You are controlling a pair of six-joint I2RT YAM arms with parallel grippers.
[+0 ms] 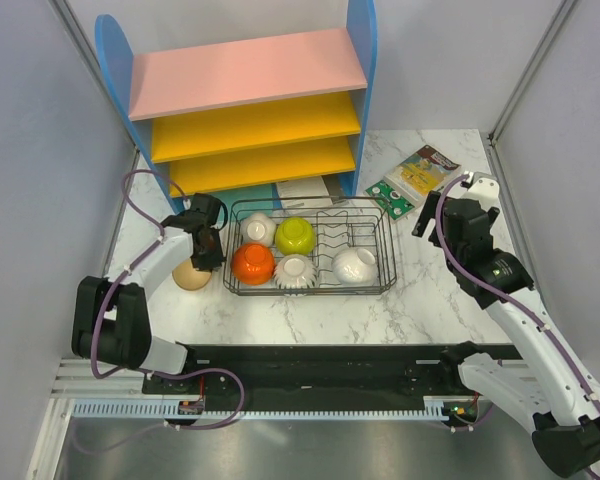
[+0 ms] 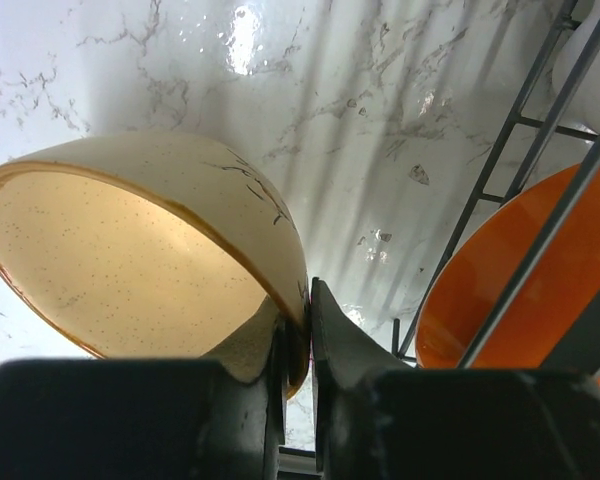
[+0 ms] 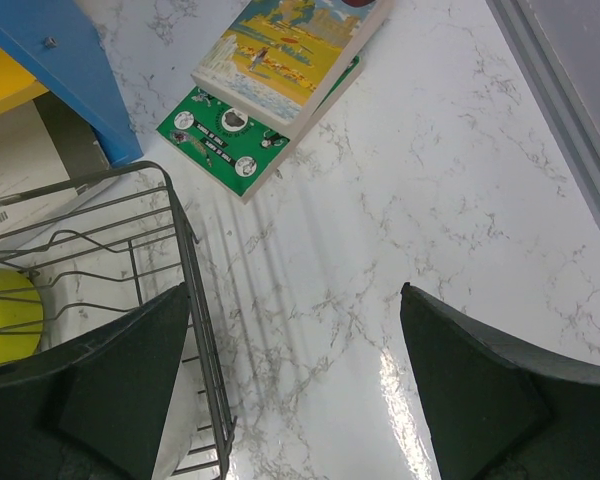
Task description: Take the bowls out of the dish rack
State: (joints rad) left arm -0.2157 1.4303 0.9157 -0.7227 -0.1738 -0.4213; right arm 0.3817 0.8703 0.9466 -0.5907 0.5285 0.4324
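The black wire dish rack (image 1: 385, 262) sits mid-table and holds a white bowl (image 1: 257, 229), a yellow-green bowl (image 1: 295, 235), an orange bowl (image 1: 252, 263), a ribbed white bowl (image 1: 295, 271) and a white bowl on its side (image 1: 353, 266). My left gripper (image 1: 206, 248) is just left of the rack, shut on the rim of a beige bowl (image 1: 190, 275) (image 2: 130, 260), which is tilted over the table. The orange bowl (image 2: 510, 290) shows behind the rack wires (image 2: 540, 240). My right gripper (image 1: 442, 212) is open and empty, right of the rack (image 3: 185, 250).
A blue shelf unit (image 1: 250, 100) with pink and yellow boards stands behind the rack. Two flat booklets (image 1: 412, 178) (image 3: 280, 70) lie at the back right. Grey walls close both sides.
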